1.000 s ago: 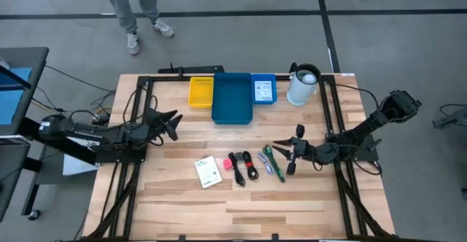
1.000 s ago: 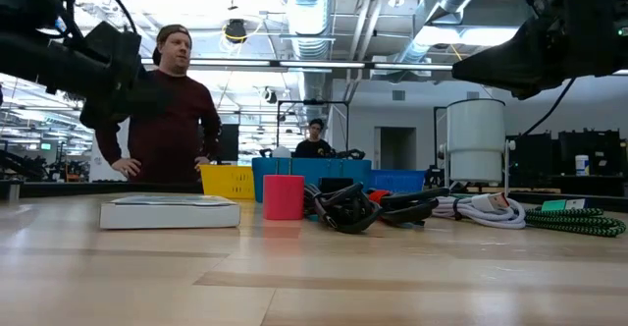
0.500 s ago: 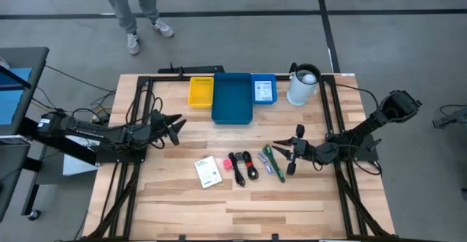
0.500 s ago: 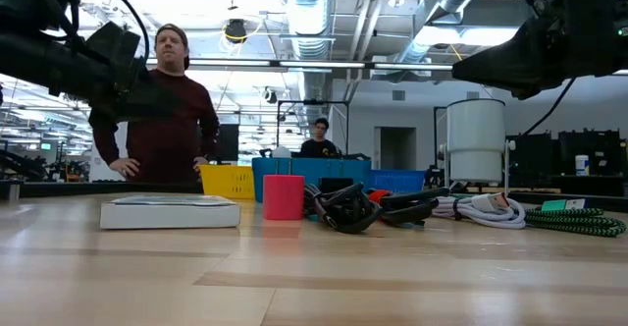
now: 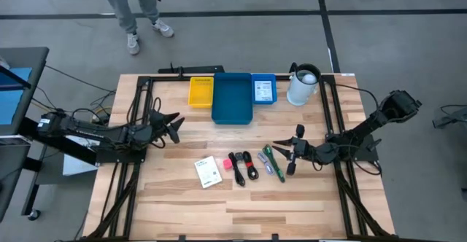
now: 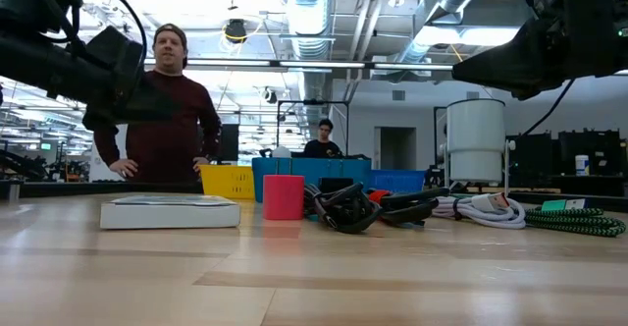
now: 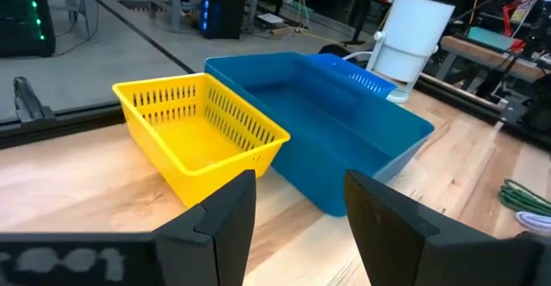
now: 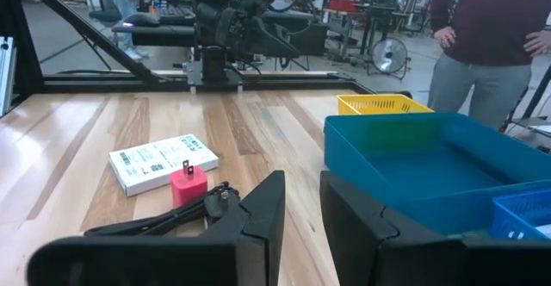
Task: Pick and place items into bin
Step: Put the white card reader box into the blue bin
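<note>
- On the light wooden table (image 5: 241, 202), nearest the front edge relative to the big blue plastic bin (image 5: 232, 98), lies the flat white printed packet (image 5: 208, 172), well apart from the bin.
- Just beside the packet, on the side toward the right arm, sits the small pink-red cube (image 5: 227, 165), then the black coiled cables (image 5: 244, 167) and the green and pale lilac cables, all in a loose row in front of the bin.
- The right gripper (image 5: 290, 155) hovers at the end of that row, next to the green cable; its dark fingers (image 8: 258, 213) stand with a narrow gap and hold nothing.
- The left gripper (image 5: 172, 125) hangs in front of the bin's left corner, pointing toward it; its fingers (image 7: 228, 221) are parted to a middling width and empty.
- The bin itself is empty, with a yellow slotted basket (image 5: 201, 91) touching its left side and a small blue tray (image 5: 263, 89) on its right.
- Beyond the tray stands a white cylindrical jug (image 5: 302, 85).
- Farthest, past the table, a person in a dark red top (image 6: 162, 120) stands.
</note>
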